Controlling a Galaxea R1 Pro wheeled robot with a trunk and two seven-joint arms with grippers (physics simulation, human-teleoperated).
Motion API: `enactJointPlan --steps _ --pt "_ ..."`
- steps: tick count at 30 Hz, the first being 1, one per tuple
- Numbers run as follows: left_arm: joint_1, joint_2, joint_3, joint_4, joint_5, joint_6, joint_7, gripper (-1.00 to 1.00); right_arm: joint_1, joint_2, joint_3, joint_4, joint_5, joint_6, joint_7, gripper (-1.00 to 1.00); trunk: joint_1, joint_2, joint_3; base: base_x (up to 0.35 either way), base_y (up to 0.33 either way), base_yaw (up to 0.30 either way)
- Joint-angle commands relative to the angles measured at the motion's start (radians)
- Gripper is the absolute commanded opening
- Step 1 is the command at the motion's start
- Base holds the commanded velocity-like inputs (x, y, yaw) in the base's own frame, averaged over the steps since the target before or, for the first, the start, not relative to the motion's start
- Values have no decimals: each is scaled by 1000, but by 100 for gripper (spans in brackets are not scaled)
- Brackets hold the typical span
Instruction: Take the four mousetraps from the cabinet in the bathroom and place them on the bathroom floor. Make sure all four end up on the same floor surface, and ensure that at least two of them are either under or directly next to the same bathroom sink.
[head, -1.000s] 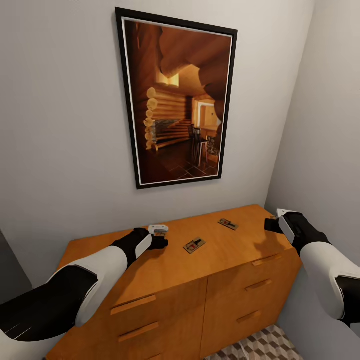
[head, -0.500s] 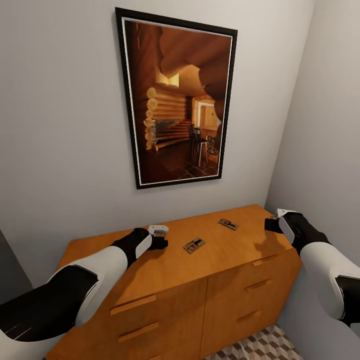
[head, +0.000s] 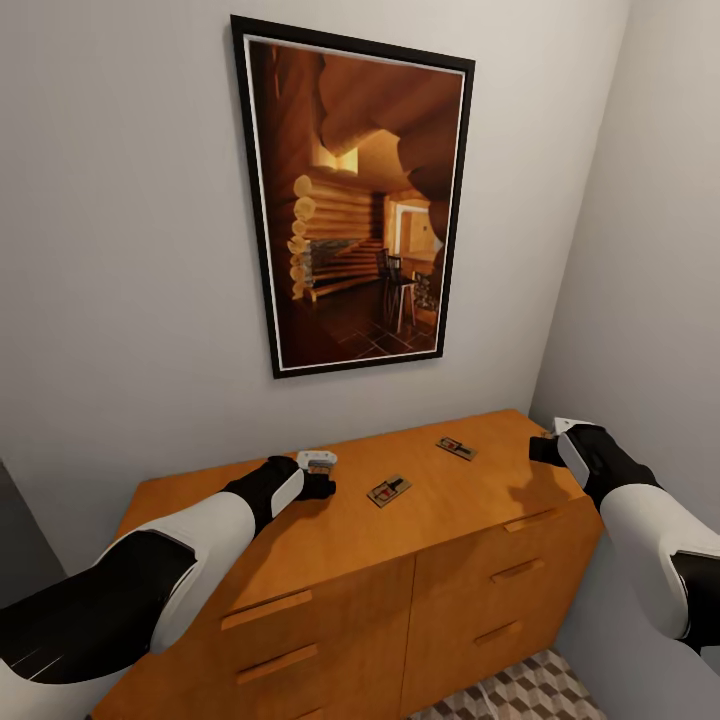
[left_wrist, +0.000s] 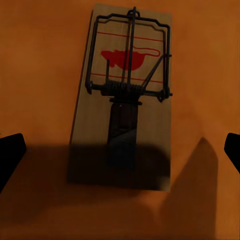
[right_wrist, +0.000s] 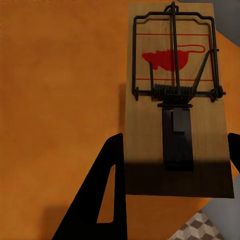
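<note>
The orange-brown cabinet (head: 330, 540) stands against the wall in front of me. Two mousetraps (head: 388, 490) (head: 455, 448) lie flat in the middle of its top. My left gripper (head: 320, 478) hovers open over a third mousetrap (left_wrist: 125, 100), its fingertips (left_wrist: 11, 150) spread far wider than the trap. At the cabinet's right corner my right gripper (head: 542, 447) has its fingers (right_wrist: 112, 170) pressed against both long edges of a fourth mousetrap (right_wrist: 175, 65), which is held up off the wood. A strip of cube-patterned bathroom floor (head: 520, 695) shows below the cabinet. The sink is out of view.
A large framed picture (head: 355, 205) hangs on the wall above the cabinet. The right wall (head: 650, 250) runs close beside the cabinet's right end and my right arm. The cabinet front has drawers with slim bar handles (head: 518, 570).
</note>
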Motion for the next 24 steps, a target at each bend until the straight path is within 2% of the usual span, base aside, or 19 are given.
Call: enactJointPlan --steps 1,6,12,24 --pt "0 0 -1 7 10 5 8 100 0 0 -2 -1 -8 4 -5 -100 0 -1 -2 0 0 0" --pt "0 0 -13 6 10 6 10 100 0 0 -2 -1 -8 3 -5 -100 0 -1 -2 0 0 0" --pt "0 0 -41 6 11 7 55 100 0 0 -2 -1 -8 3 -5 -100 0 -1 -2 0 0 0" --pt "0 0 -51 7 11 8 79 100 0 0 -2 -1 -9 3 -5 -100 0 -1 -2 0 0 0"
